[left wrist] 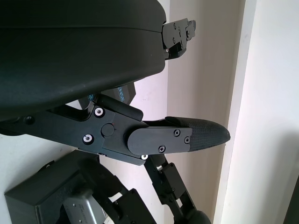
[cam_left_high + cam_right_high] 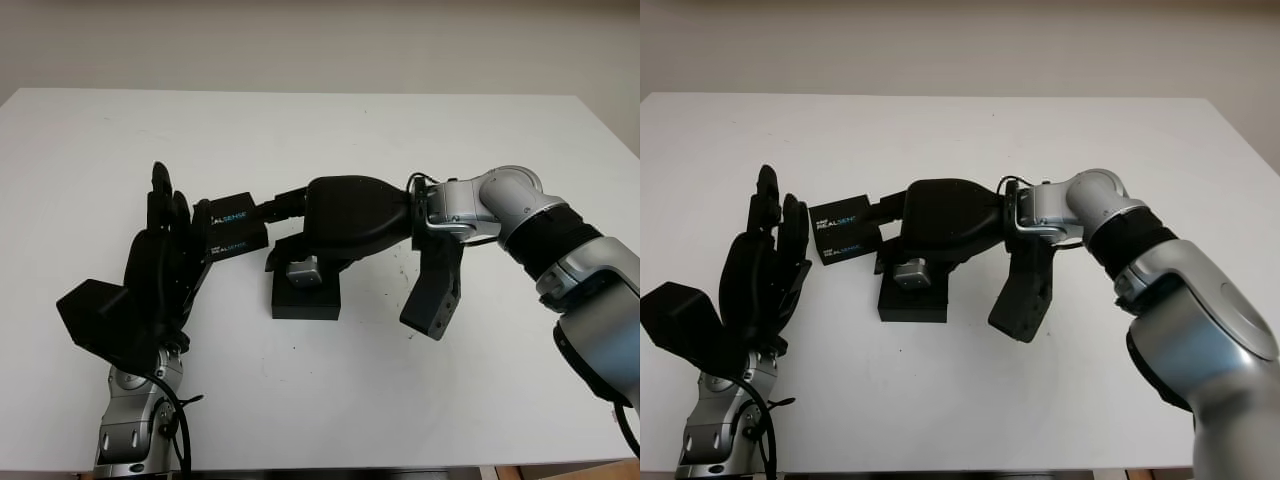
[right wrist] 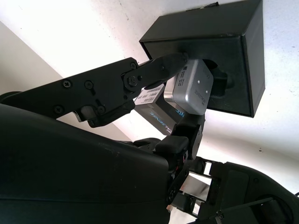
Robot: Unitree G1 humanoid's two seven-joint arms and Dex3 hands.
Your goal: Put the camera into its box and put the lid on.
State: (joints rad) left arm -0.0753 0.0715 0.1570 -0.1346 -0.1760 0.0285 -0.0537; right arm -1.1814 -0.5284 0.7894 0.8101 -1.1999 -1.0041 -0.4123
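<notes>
One camera (image 3: pixel 194 87) in right robot hand (image 2: pixel 300 262), tilted over box (image 3: pixel 243 56)

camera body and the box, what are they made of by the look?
Camera: looks like brushed or anodised metal, going by its silver satin sheen with soft highlights and printed marking; painted plastic can't be ruled out. The right hand holds it over the box.
Box: probably matte black card, given its thin flat walls, sharp folded edges and lack of gloss. The lid looks the same, with printed lettering.
</notes>
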